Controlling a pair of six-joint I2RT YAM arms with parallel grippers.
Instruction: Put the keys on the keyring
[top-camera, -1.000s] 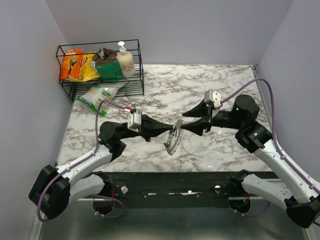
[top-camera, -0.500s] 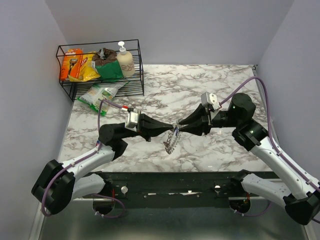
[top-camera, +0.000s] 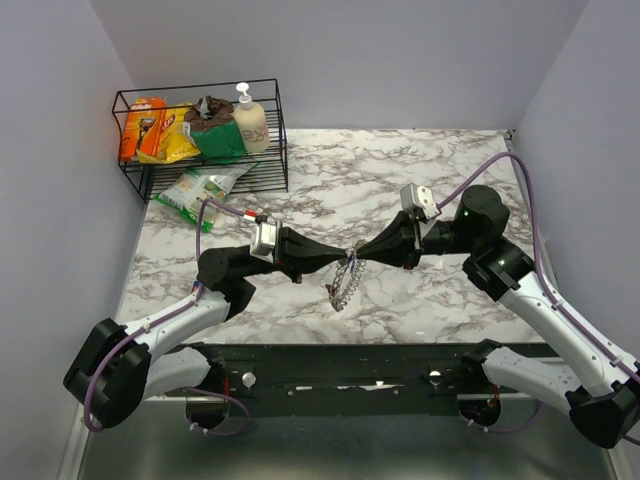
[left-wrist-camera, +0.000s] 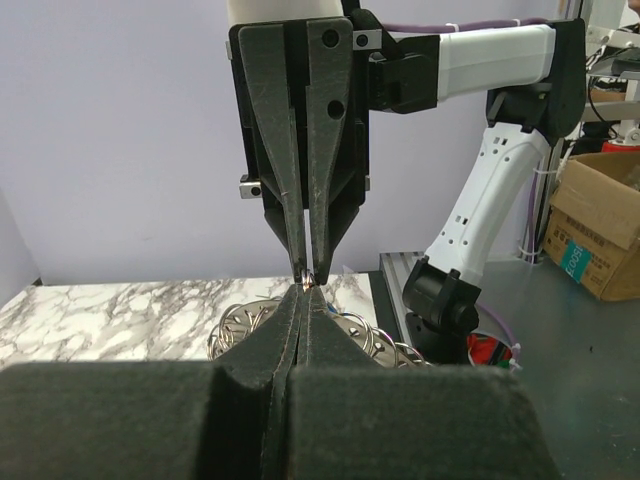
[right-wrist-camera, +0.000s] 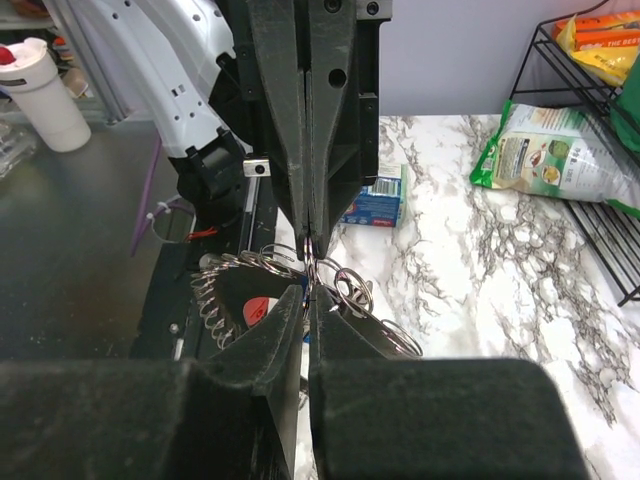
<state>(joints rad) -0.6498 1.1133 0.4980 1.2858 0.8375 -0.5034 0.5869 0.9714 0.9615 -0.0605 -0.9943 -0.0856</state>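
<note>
Fingers (left-wrist-camera: 268, 342) of left gripper (left-wrist-camera: 303, 294) pressed flat together, clamped at the very tips on a loop of the keyring (top-camera: 343, 282). Opposite, tip to tip and almost touching, fingers (left-wrist-camera: 287, 150) of right gripper (right-wrist-camera: 309, 297) set nearly together with a thin slit between. Tips at a small loop of the same keyring, grip on it not discernible. Keyring a silvery, jagged hoop of linked loops, hanging tilted below the meeting tips, over the near middle of the table (top-camera: 430, 170). Contact of its lower edge with the marble not discernible. Both arms stretched inward from the near corners, grippers roughly level and pointing at each other. Farther out, at back left, a black wire basket (top-camera: 199, 94) holding an orange box (top-camera: 140, 128), a yellow bag (top-camera: 178, 140) and a pump bottle (top-camera: 250, 120). A green-and-white snack bag (top-camera: 203, 187) flat on the table just in front of the basket. In the right wrist view, a small blue box (right-wrist-camera: 375, 200) on the marble beside the left arm.
</note>
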